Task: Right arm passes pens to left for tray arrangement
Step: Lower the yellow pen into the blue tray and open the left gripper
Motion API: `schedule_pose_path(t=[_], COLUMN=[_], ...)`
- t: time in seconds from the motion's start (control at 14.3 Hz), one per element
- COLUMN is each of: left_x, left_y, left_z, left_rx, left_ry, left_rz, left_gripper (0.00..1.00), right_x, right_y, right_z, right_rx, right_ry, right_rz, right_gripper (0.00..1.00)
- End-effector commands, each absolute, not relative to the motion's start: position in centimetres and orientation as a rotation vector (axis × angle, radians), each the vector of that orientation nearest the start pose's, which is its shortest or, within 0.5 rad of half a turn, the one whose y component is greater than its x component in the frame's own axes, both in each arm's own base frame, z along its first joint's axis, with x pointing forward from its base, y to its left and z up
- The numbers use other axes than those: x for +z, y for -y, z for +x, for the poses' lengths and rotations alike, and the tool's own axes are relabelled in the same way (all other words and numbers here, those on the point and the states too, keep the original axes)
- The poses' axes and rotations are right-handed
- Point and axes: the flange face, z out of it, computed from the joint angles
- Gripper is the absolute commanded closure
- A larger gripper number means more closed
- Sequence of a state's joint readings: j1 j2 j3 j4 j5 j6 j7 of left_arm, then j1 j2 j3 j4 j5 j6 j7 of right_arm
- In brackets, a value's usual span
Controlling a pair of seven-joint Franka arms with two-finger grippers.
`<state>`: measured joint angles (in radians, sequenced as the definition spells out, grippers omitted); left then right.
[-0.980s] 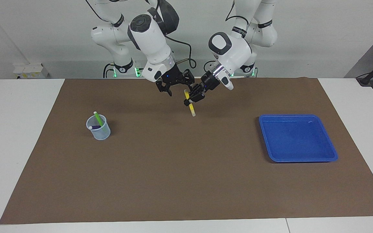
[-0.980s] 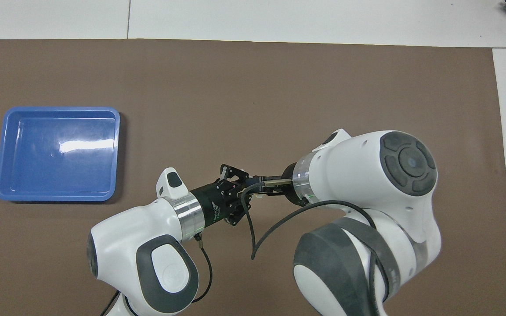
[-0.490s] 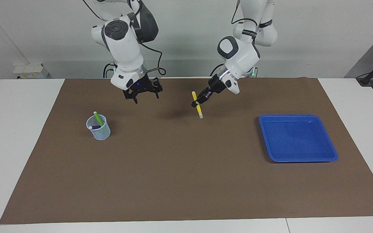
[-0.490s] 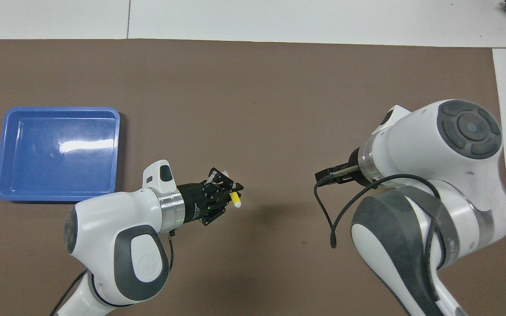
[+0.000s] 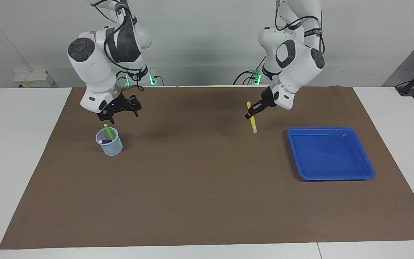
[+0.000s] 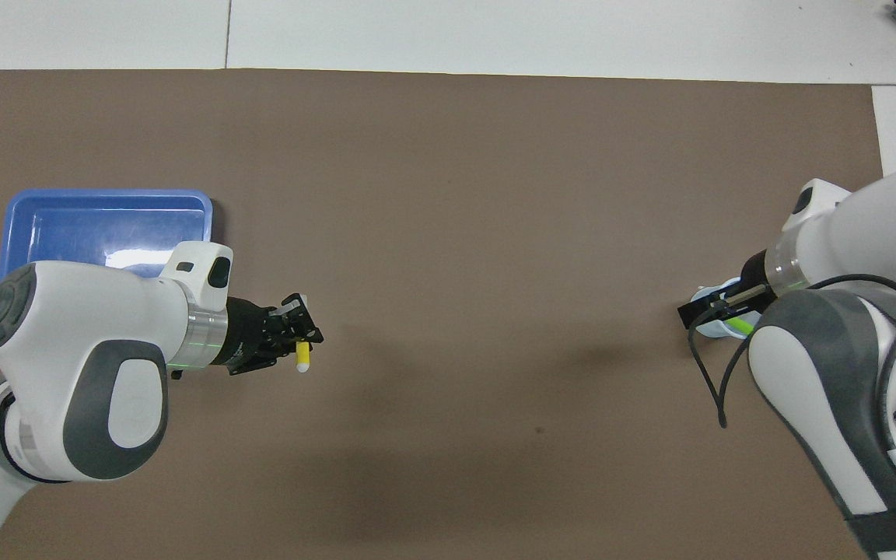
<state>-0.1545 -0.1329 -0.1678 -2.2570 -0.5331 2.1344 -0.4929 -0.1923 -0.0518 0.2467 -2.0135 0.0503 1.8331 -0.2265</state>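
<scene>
My left gripper (image 5: 251, 113) is shut on the yellow pen (image 5: 253, 124), which hangs nearly upright with its whitish end down, over the mat beside the blue tray (image 5: 331, 153). In the overhead view the left gripper (image 6: 302, 342) and the yellow pen's tip (image 6: 302, 361) sit just off the tray (image 6: 106, 225) corner. My right gripper (image 5: 120, 114) hangs open and holds nothing, just above a small translucent cup (image 5: 109, 142). The green pen (image 5: 109, 132) stands tilted in that cup and the purple pen (image 5: 107, 142) lies low inside it. The tray holds nothing.
A brown mat (image 5: 199, 187) covers the table's middle, with white tabletop around it. The cup (image 6: 711, 327) and green pen (image 6: 739, 325) are partly covered by the right arm in the overhead view.
The two grippers have drawn apart from the mat's middle. The left one carried the yellow pen toward the tray; the right one swung away open to above the cup.
</scene>
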Motion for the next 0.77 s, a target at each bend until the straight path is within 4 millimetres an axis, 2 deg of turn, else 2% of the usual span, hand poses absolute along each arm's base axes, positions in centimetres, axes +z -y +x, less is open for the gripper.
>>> schedule_pose_path(t=[0.0,0.07,0.21,0.35,0.56,0.7], left_x=[43.2,43.9,44.9,45.3,45.3,45.1], left_y=[15.2,14.1,11.0,9.0,5.7,3.6], left_z=[47.5,48.0,49.0,49.7,50.4,50.8], left_rx=[0.222,0.196,0.14,0.094,0.055,0.057], left_ry=[0.489,0.383,0.217,0.039,-0.203,-0.298], left_rz=[-3.381,-3.368,-3.304,-3.201,-3.094,-3.061], left_gripper=[1.0,1.0,1.0,1.0,1.0,1.0], right_x=[44.5,43.7,42.1,40.8,40.3,40.1], right_y=[0.0,1.0,1.6,2.8,3.1,3.1], right_z=[49.1,48.9,48.5,48.5,48.9,49.2], right_rx=[0.228,0.228,0.232,0.219,0.204,0.206], right_ry=[0.324,0.285,0.247,0.222,0.245,0.281], right_rz=[-3.1,-3.103,-3.105,-3.105,-3.127,-3.141], right_gripper=[0.2,0.27,0.37,0.41,0.46,0.47])
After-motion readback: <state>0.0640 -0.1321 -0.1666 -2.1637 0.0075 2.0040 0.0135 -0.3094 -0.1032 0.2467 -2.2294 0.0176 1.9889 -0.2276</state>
